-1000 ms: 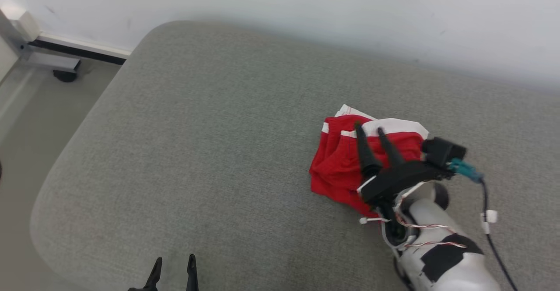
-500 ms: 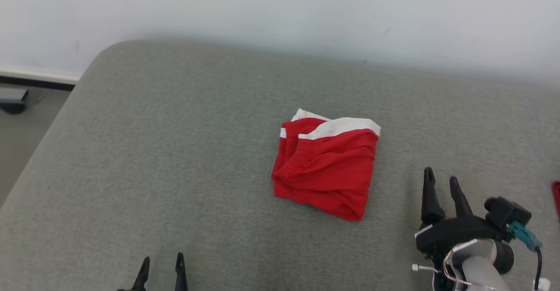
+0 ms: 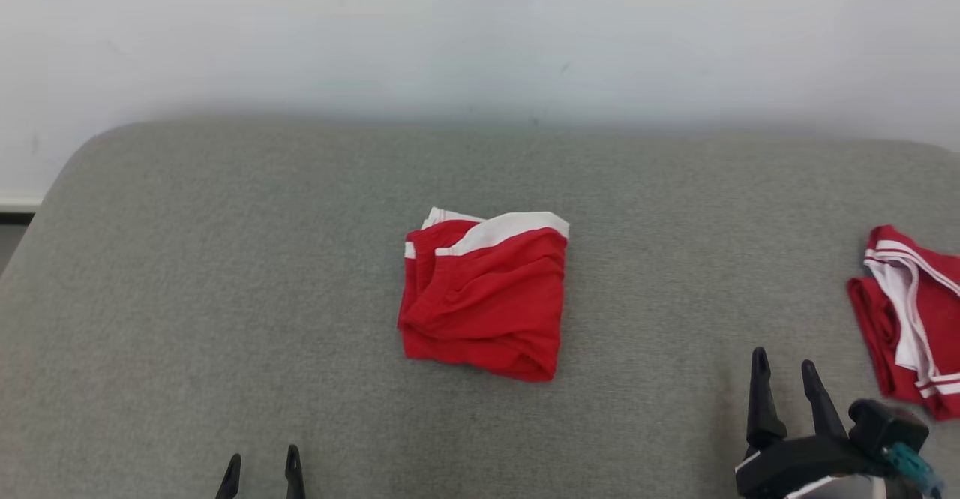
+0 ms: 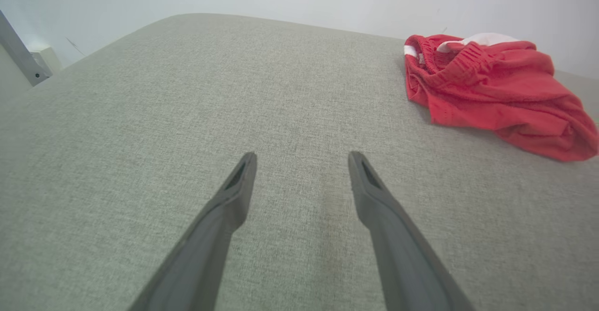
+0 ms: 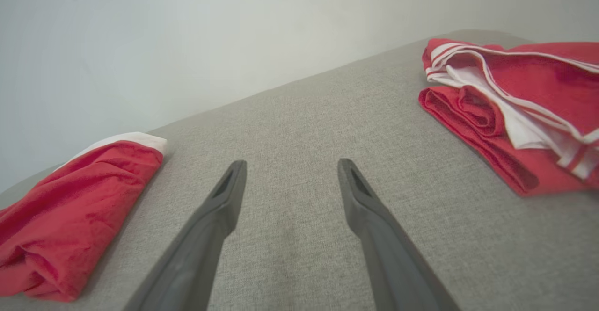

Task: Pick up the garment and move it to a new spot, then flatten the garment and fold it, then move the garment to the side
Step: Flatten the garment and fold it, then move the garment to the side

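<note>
A folded red-and-white cloth garment point(image 3: 484, 304) lies on the grey fabric cushion point(image 3: 225, 259). The left claw point(image 3: 262, 455) and right claw point(image 3: 784, 360) are both released, empty.

Garment point(image 3: 484, 300): red cloth, matt, soft, crinkly; white band smoother. Cushion point(image 3: 225, 259) beneath: grey woven fabric, coarse, matt. Second garment point(image 3: 911, 319): red cloth, white trim, perhaps slight sheen, hard to judge at frame edge. Left gripper point(image 4: 302, 156), right gripper point(image 5: 291, 163): dark, matt, smooth, plastic-looking. Wall point(image 3: 480, 26): pale, matt, smooth.
</note>
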Robot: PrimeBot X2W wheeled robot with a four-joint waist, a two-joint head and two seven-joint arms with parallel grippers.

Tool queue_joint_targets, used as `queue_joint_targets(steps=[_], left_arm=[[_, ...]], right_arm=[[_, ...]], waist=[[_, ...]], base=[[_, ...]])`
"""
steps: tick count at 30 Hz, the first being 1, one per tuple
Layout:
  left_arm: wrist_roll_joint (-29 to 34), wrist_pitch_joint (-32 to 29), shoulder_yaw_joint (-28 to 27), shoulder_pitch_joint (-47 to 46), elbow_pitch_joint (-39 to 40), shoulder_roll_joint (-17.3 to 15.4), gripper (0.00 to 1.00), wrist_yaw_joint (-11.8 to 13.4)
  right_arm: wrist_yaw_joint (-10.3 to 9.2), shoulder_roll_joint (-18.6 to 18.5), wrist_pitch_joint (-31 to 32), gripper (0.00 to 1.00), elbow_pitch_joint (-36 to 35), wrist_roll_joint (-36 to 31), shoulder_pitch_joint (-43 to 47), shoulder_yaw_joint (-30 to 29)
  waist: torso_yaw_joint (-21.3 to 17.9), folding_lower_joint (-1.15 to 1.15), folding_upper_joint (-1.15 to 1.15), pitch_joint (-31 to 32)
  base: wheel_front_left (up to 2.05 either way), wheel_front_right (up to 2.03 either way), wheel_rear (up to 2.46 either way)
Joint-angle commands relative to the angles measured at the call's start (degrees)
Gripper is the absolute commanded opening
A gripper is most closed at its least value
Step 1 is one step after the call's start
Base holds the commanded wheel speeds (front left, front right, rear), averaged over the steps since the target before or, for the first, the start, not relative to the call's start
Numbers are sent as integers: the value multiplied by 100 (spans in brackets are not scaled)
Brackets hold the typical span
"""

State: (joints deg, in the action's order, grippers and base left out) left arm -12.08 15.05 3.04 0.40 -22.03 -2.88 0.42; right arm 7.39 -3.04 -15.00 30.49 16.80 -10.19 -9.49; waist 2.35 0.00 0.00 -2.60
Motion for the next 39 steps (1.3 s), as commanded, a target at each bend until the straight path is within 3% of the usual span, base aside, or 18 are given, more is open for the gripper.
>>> queue_joint_targets(steps=[1, 18, 29, 39], left_arm=[[65, 16, -44, 111, -28, -3, 100, -25], [238, 16, -324, 324, 41, 0, 100, -139], [450, 16, -335, 423, 129, 0, 100, -344], [506, 16, -363, 417, 212, 0, 100, -477]], right_arm=[[13, 20, -20, 100, -54, -28, 153, -17], [13, 17, -20, 100, -970, -711, 699, 411], [13, 14, -20, 100, -1341, -787, 840, 984], [12, 15, -20, 100, -1351, -818, 879, 1061]], waist=[[-177, 0, 0, 145], [-575, 0, 0, 439], [-515, 0, 0, 551], [-378, 0, 0, 515]], base=[[0, 0, 0], [0, 0, 0], [0, 0, 0], [0, 0, 0]])
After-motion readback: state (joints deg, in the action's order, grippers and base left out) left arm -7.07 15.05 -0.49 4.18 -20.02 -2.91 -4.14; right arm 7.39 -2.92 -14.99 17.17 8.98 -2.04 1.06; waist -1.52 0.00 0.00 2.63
